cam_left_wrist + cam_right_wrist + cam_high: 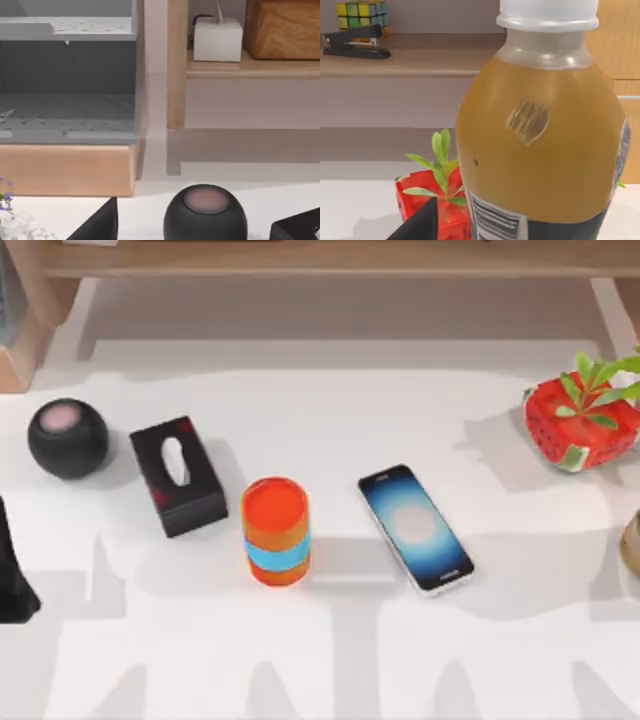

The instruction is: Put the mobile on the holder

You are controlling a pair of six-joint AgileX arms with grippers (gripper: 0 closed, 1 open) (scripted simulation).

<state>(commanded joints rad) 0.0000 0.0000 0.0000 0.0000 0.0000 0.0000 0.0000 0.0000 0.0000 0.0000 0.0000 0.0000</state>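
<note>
Mobile point(415, 528): flat on the table point(330, 660), mid-right, beside the orange cylinder point(275, 530).
Left wrist view: dark round speaker point(205, 214) close ahead.
Right wrist view: amber bottle point(540, 135) blocks the red planter point(432, 200).
Fingers: cannot tell.

black-bezelled mobile point(415, 528), blue-white screen

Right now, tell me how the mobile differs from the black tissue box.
The mobile is thin and lies flat with a glowing blue-white screen up; the black tissue box is a thicker block with a pale oval slot on top. The mobile lies right of the orange cylinder, the box left of it. Both are rectangular and sit askew on the table.
</note>
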